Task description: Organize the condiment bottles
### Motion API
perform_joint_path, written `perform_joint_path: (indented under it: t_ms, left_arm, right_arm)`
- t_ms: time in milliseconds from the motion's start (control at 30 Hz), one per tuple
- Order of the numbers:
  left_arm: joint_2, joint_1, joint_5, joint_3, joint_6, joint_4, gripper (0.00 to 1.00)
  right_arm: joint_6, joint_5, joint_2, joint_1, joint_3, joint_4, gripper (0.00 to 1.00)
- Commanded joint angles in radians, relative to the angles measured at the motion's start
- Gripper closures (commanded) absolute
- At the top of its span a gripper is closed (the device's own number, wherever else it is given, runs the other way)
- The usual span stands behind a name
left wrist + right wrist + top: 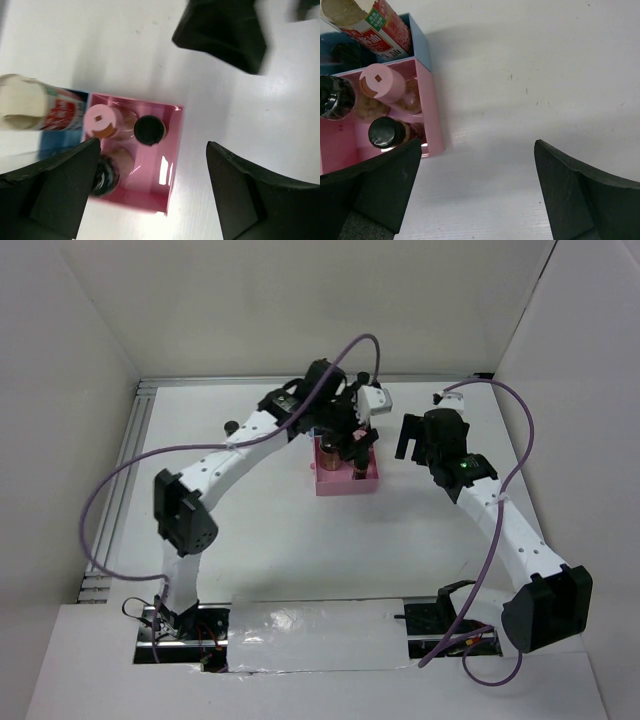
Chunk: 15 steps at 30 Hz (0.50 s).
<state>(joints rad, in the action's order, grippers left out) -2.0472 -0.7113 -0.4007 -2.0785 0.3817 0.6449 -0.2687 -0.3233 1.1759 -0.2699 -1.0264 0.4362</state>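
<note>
The pink tray (347, 488) sits near the middle of the white counter (250, 530). The left pincer (356, 436) hangs over the tray's 12 o'clock edge. The right pincer (413, 440) is at the tray's 3 o'clock, well apart from it.

In the left wrist view, the left pincer (152, 146) is spread wide with nothing between its fingers (60, 190). It looks at a slant into the pink tray (172, 150). The small jars there stand upright, long axes vertical and lids facing the camera. The pink-capped jar (101, 120) is in the tray's 10 o'clock corner. A black-lidded jar (149, 129) is just beside it, at 1 o'clock. A second dark-lidded jar (104, 176) is at 8 o'clock, half hidden by the near finger. The 4 o'clock part of the tray floor is bare.

The blue tray (55, 142) adjoins the pink tray at 9 o'clock. The red-label bottle (57, 111) rises from it, with its top leaning toward 9 o'clock in this view. Whether it truly tilts or only looks so from above cannot be told.

The right pincer (477, 145) is also spread wide and holds nothing, over bare counter. At its 10 o'clock are the pink tray (434, 125), the pink-capped jar (382, 82), a dark-lidded jar (384, 132), the blue tray (417, 37) and the red-label bottle (382, 25).
</note>
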Motion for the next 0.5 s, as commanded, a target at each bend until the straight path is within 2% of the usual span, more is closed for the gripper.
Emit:
perform_joint_path:
  t_ms: [0,67,100,167,200,267,300,333,467]
  left_arm:
    - [0.249,0.060,-0.033,0.041,-0.029,0.065,0.01]
    - [0.292,0.129,-0.055,0.076,-0.124,0.119,0.07]
    - [0.339,0.215,-0.059,0.110,-0.156,0.131,0.17]
    - [0.416,0.339,-0.049,0.301,-0.246,0.090,0.22]
    - [0.439,0.376,-0.024,0.302,-0.260,0.090,0.22]
    - [0.479,0.482,0.015,0.424,-0.270,0.017,0.17]
    - [0.484,0.512,0.037,0.458,-0.270,-0.017,0.06]
    - [0.486,0.541,0.054,0.516,-0.271,-0.086,0.01]
    - [0.400,0.662,0.095,0.554,-0.285,-0.198,0.01]
  right_arm:
    - [-0.006,-0.003,-0.024,0.009,-0.018,-0.002,0.00]
    - [-0.010,-0.003,-0.021,0.009,-0.011,-0.013,0.00]
    - [-0.010,0.004,-0.013,0.011,-0.006,-0.019,0.00]
    - [-0.012,0.047,0.010,0.012,-0.004,-0.049,0.02]
    - [-0.012,0.047,0.019,0.012,-0.006,-0.050,0.02]
    - [-0.018,0.059,0.039,0.009,-0.015,-0.068,0.02]
    - [-0.018,0.062,0.059,0.011,-0.024,-0.071,0.02]
    - [-0.020,0.073,0.070,0.009,-0.029,-0.074,0.02]
    - [-0.015,0.079,0.109,0.008,-0.057,-0.083,0.00]
